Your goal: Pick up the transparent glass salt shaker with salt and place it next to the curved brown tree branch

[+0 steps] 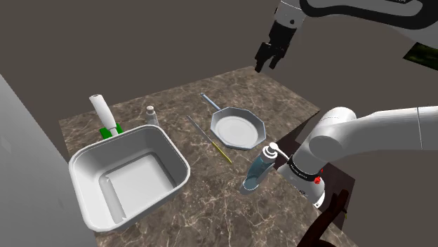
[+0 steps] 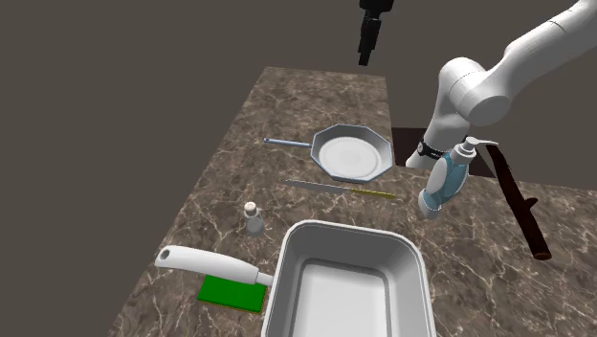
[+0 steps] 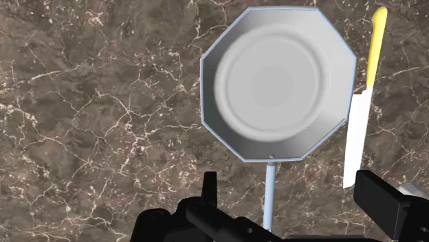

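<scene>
The gripper (image 1: 265, 67) hangs high above the brown marble worktop (image 1: 281, 98), and in the wrist view its jaws stand wide apart with nothing between them but the pan's handle and the worktop far below. That view looks straight down on an octagonal white pan (image 3: 278, 82) and its thin handle, with a knife (image 3: 361, 124) with a yellow grip lying just beside the pan. The salt shaker (image 1: 150, 114) stands upright on the worktop, small and pale with a cap on top. In the shoulder view it is at the left, just beyond the far corner of a white rectangular tub (image 1: 175, 151). A white-handled tool on a green base (image 1: 110, 130) is near it on the left, and the knife (image 1: 210, 140) lies apart to its right. In the second exterior view the shaker (image 2: 253, 219) sits just off the tub's (image 2: 344, 230) far left corner, nearer than the knife (image 2: 340, 189) and the pan (image 2: 352, 153). A bluish bottle with a white pump top (image 2: 445, 177) leans close to the arm's base. The dark brown branch (image 2: 517, 206) lies at that view's right, beyond the bottle and well apart from the shaker. The gripper (image 2: 364, 59) hangs above the worktop's far end there.
</scene>
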Action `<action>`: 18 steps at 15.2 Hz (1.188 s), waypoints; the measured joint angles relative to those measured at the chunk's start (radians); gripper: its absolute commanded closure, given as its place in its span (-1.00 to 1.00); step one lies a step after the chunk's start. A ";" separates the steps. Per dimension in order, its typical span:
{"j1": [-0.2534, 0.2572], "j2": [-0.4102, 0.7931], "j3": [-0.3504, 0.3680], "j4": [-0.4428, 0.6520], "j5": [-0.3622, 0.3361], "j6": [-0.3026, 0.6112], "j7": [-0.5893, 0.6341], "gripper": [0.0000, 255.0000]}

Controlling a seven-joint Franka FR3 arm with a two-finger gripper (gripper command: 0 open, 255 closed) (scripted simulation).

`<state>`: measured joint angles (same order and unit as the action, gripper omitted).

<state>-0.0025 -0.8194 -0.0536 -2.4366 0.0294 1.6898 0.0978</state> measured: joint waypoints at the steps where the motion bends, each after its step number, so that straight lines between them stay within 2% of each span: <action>1: 0.000 0.000 0.000 0.000 0.000 0.000 0.000 -1.00; 3: 0.010 0.017 0.021 -0.012 0.015 0.035 0.020 -1.00; 10: 0.057 0.135 0.120 -0.059 0.077 0.242 0.111 -1.00; 18: 0.095 0.373 0.249 -0.011 0.111 0.486 0.232 -1.00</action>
<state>0.0929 -0.4462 0.1953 -2.4473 0.1408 2.1759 0.3301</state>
